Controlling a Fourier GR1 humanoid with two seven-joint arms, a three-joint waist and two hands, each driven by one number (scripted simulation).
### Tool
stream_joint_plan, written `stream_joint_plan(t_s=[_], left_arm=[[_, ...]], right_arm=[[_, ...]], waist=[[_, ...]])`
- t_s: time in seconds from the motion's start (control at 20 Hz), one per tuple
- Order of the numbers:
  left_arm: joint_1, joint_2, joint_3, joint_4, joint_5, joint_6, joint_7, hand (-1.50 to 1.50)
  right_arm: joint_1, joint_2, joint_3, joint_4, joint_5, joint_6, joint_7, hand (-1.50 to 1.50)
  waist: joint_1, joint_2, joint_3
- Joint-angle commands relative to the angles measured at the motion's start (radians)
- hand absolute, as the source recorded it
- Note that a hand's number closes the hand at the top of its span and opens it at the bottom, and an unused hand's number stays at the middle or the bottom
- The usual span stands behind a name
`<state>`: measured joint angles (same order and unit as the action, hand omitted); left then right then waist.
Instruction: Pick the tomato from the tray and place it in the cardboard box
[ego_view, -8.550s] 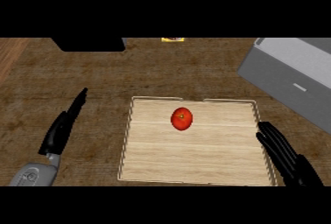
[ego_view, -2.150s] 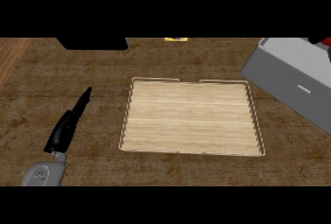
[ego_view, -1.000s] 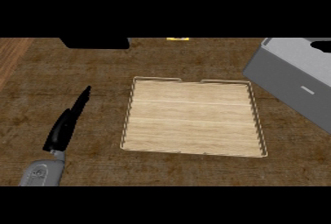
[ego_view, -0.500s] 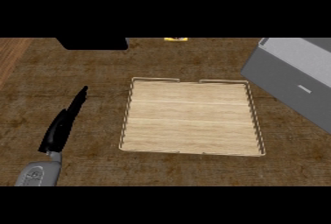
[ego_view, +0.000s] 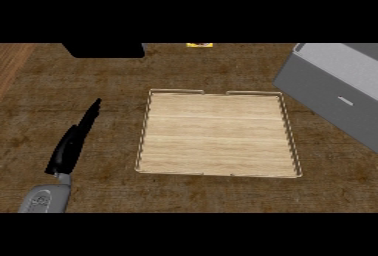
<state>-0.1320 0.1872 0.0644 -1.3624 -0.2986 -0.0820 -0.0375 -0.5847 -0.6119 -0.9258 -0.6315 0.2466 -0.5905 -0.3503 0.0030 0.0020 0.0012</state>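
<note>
**Tomato gone from the tray, right hand out of sight**

Tomato is nowhere in the head view now: some seconds ago it lay red in the middle of the tray (ego_view: 218, 135), with the right hand just beside the tray's right edge, and by two seconds ago both had left the picture. The pale wooden tray is bare and has shifted farther away on the brown counter (ego_view: 103, 80). The grey box (ego_view: 336, 85) stands at the upper right, partly cut off by the view's edge, and its inside cannot be seen from here, so whether the tomato is in it or held above it cannot be told.

The left hand (ego_view: 74, 142) rests left of the tray, well apart from it, its fingers straight and holding nothing, much as it did all along.

My reading: the pick is done and the task is at or past the placing step, but these pictures do not confirm the drop.
</note>
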Motion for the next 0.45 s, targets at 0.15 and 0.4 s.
stream_joint_plan(t_s=[0.15,0.4], left_arm=[[-0.035,0.028,0.022,0.003,0.008,-0.034,0.022,0.0],[0.031,0.016,0.019,-0.062,0.016,-0.036,0.021,0.0]], right_arm=[[0.135,0.015,0.02,-0.056,-0.122,0.025,-0.071,-1.5],[0.226,0.022,0.044,-0.072,-0.163,0.07,-0.091,-1.5]], waist=[[-0.001,-0.002,-0.001],[-0.002,-0.003,-0.001]])
